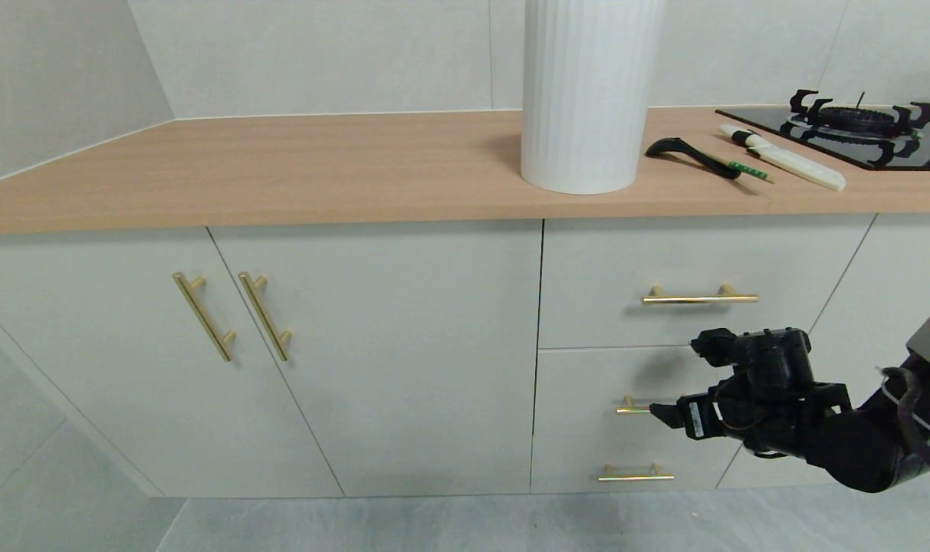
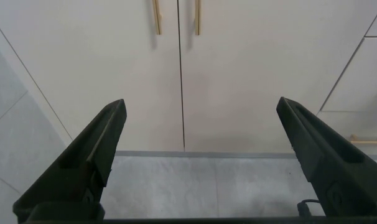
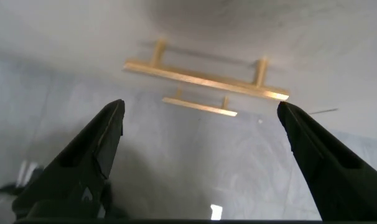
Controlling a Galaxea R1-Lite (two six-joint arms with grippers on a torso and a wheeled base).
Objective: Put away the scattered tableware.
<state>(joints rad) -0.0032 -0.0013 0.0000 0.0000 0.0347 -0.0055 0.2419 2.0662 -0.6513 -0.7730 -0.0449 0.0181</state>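
Left gripper: low, facing the foot of the double cupboard doors, near the floor. Jaws wide, nothing between them.

Table: bare wood on the left half. A tall white ribbed vase stands right of centre, close to the front edge.

Tableware lies on the table between the vase and the stove, well above both grippers:
- black ladle, just beside the vase, bowl toward it
- thin green stick, touching or nearly touching the ladle's handle end; what it is cannot be told
- long white knife-like piece, nearest the stove

Judged light and stiff, all three. They lie flat, so the jaws would have little to get under. The ladle handle arches slightly off the wood, likely the easiest hold. Take the white piece across its middle or at the handle end. The stick looks prone to roll or slip.

Right gripper: in front of the middle drawer handle, close but apart from it. Jaws wide and empty. Its wrist view has that handle squarely between the fingers, the bottom handle beyond. The drawers are shut, and opening one looks like the step in hand.
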